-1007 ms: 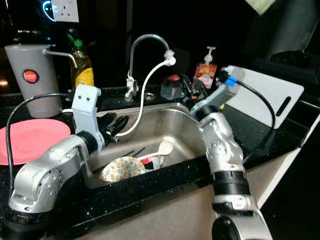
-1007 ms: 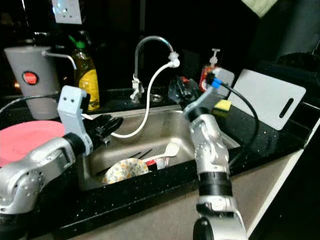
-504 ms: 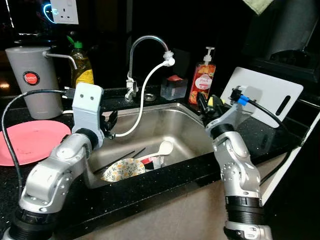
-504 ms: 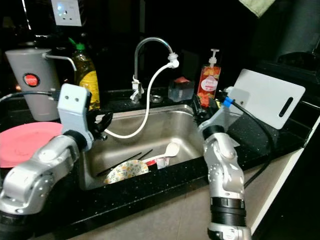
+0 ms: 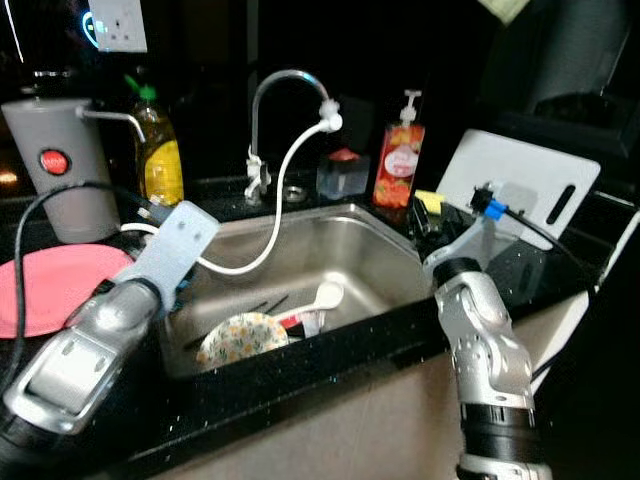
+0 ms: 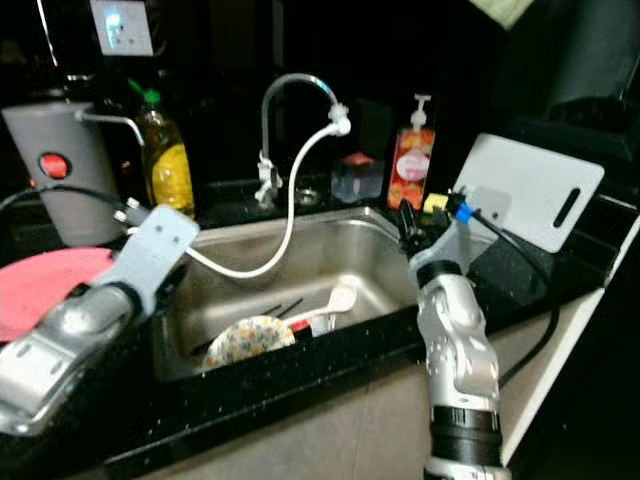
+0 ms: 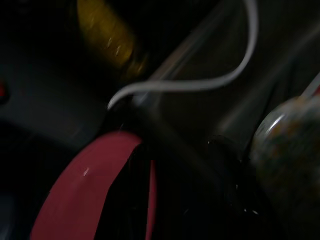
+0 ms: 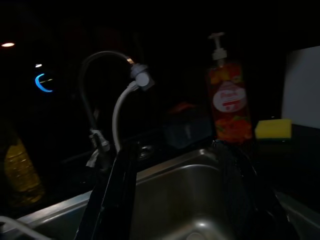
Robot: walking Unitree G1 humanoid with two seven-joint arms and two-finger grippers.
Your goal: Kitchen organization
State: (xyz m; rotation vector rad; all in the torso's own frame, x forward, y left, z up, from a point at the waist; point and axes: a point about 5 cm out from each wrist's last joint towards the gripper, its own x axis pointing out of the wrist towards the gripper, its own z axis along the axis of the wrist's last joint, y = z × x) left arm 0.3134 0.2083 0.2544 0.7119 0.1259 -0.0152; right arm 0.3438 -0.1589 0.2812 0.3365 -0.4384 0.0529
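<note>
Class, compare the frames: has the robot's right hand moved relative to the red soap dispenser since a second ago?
Yes. The right hand has dropped from level with the red soap dispenser to below it, over the sink's right rim.

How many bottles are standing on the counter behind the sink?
2. A yellow bottle with a green cap stands at the back left beside the grey dispenser; a red pump bottle stands at the back right, near the white cutting board.

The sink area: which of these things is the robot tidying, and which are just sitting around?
Likely part of the job: floral plate, white spoon and chopsticks in the sink; pink plate.

Just sitting there: soap dispenser, oil bottle, cutting board, yellow sponge.
</note>
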